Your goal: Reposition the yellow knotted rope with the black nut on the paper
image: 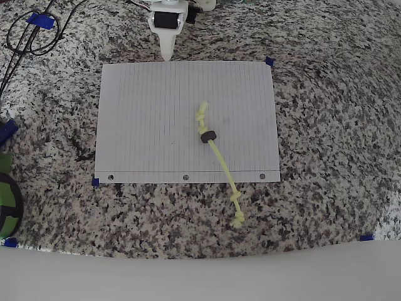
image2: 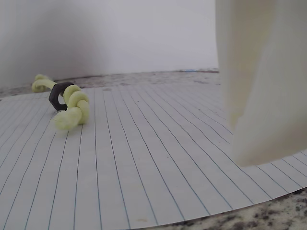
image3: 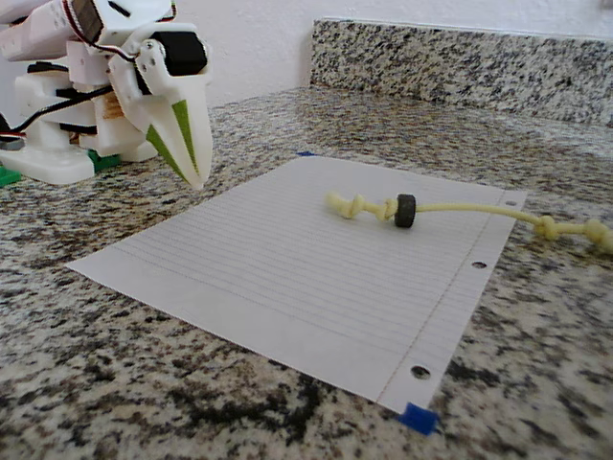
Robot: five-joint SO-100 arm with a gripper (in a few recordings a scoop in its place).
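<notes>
Granite counter [image: 326,94], speckled grey, black and white, carries everything. No real container here; the paper [image: 150,119] is the only thing holding anything. It lies flat, lined, three punched holes along its near long edge in the overhead view, blue tape bits [image: 270,61] at some corners.

Rope [image: 219,160] lies half on the paper, half off. Its upper knotted end sits on the sheet right of centre; the cord runs diagonally down, crosses the holed edge between the middle and right holes, and ends with its other knot on bare granite below the sheet. Nut [image: 207,135] sits threaded on the cord just below the upper knot, on the paper. In the fixed view the nut [image3: 405,210] stands on edge beside that knot, rope [image3: 460,207] trailing right off the sheet.

Gripper [image: 166,50] hangs at the far edge of the paper, tip pointing down, well apart from rope and nut. In the fixed view the gripper [image3: 189,158] is above the counter just beside the sheet's far-left corner area, fingers together to a point, holding nothing. Wrist view has a pale finger [image2: 259,81] large on the right, with the rope [image2: 69,108] and nut [image2: 58,95] away at left.

White wall and a granite backsplash [image3: 460,57] stand behind. Black cables [image: 28,37] loop at the counter's top left in the overhead view. Left half of the paper is bare; granite all round the sheet is open.
</notes>
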